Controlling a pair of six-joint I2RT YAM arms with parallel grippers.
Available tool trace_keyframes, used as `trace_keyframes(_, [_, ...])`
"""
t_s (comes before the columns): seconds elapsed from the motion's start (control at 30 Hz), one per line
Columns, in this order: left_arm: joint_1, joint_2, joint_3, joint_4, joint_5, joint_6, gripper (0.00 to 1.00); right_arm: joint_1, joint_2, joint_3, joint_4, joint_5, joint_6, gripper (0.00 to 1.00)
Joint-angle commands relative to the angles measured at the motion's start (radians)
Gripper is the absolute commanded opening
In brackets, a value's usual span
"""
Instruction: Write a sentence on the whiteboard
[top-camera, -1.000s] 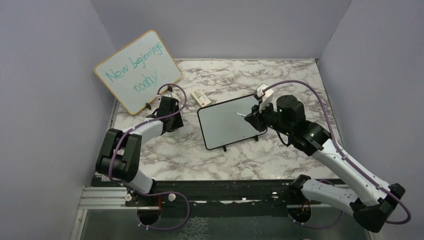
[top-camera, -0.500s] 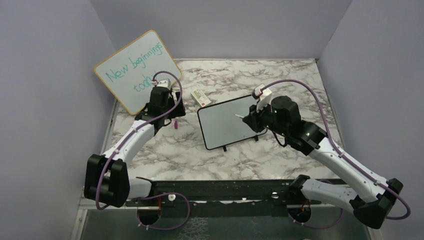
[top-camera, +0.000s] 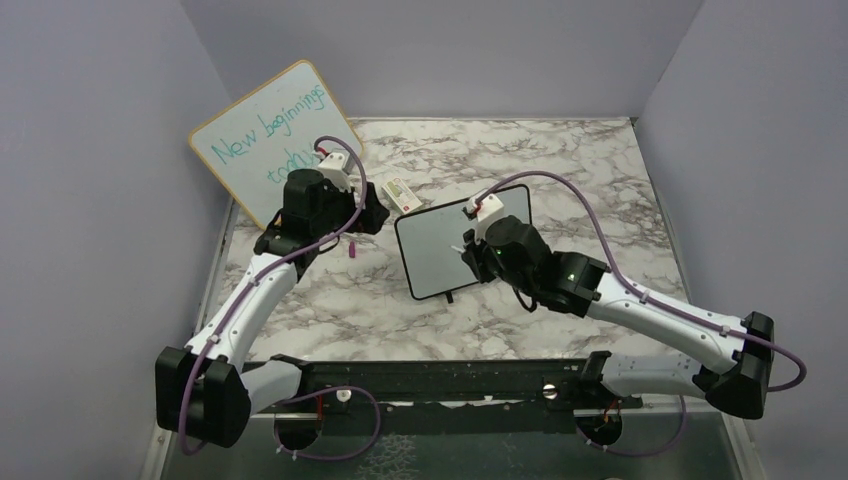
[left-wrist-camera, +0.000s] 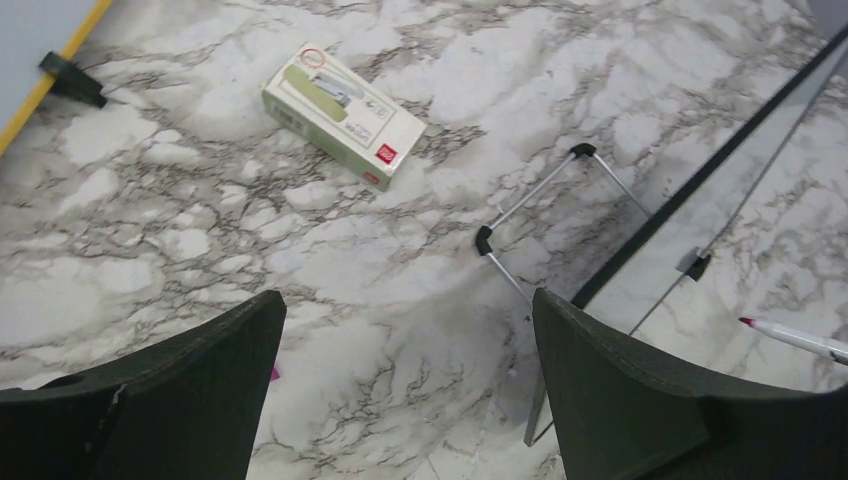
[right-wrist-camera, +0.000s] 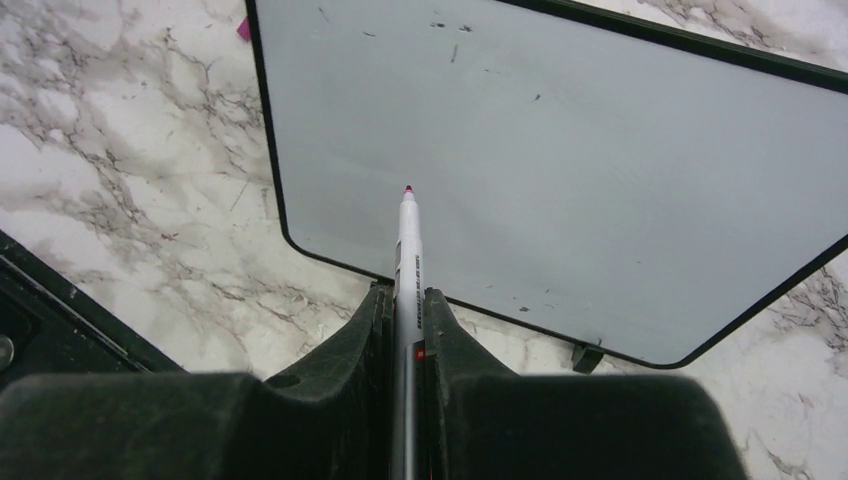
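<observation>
The small black-framed whiteboard (top-camera: 432, 238) stands tilted on the marble at the middle; its face (right-wrist-camera: 560, 150) is blank except for a few dark specks. The sentence does not show. My right gripper (top-camera: 470, 251) (right-wrist-camera: 403, 296) is shut on a white marker (right-wrist-camera: 407, 240), whose red tip hovers over the board's lower left part. My left gripper (top-camera: 372, 216) (left-wrist-camera: 405, 400) hangs open and empty above the table, left of the board's edge (left-wrist-camera: 770, 220). The marker tip (left-wrist-camera: 795, 339) shows at the right of the left wrist view.
A large wood-framed board (top-camera: 268, 140) with teal writing leans at the back left. A small cardboard box (top-camera: 403, 193) (left-wrist-camera: 340, 115) lies behind the whiteboard. A pink cap (top-camera: 353, 250) (right-wrist-camera: 243, 30) lies on the marble below the left gripper. The whiteboard's wire stand (left-wrist-camera: 545, 205) sticks out behind it.
My left arm has lifted and reached forward, its jaws have opened wide, and the pink cap now lies on the table. My right gripper has carried the marker leftward across the whiteboard.
</observation>
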Motion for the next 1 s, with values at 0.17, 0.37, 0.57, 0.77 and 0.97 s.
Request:
trace_keyframes(0.17, [0.003,0.06,0.089,0.121,0.415,0.048,0.91,0.16,-0.013,-0.031,0.221,0.229,0.002,0.0])
trace_keyframes(0.37, [0.004,0.177,0.133,0.16,0.599,0.031,0.79,0.245,0.024,-0.061,0.332,0.365,-0.02,0.01])
trace_keyframes(0.57, [0.003,0.279,0.171,0.177,0.727,0.023,0.68,0.267,0.054,-0.073,0.381,0.368,-0.031,0.0])
trace_keyframes(0.77, [0.008,0.343,0.19,0.174,0.789,0.038,0.55,0.273,0.084,-0.077,0.415,0.357,-0.04,0.01])
trace_keyframes(0.97, [0.019,0.375,0.19,0.179,0.832,0.032,0.36,0.278,0.12,-0.069,0.434,0.37,-0.064,0.0])
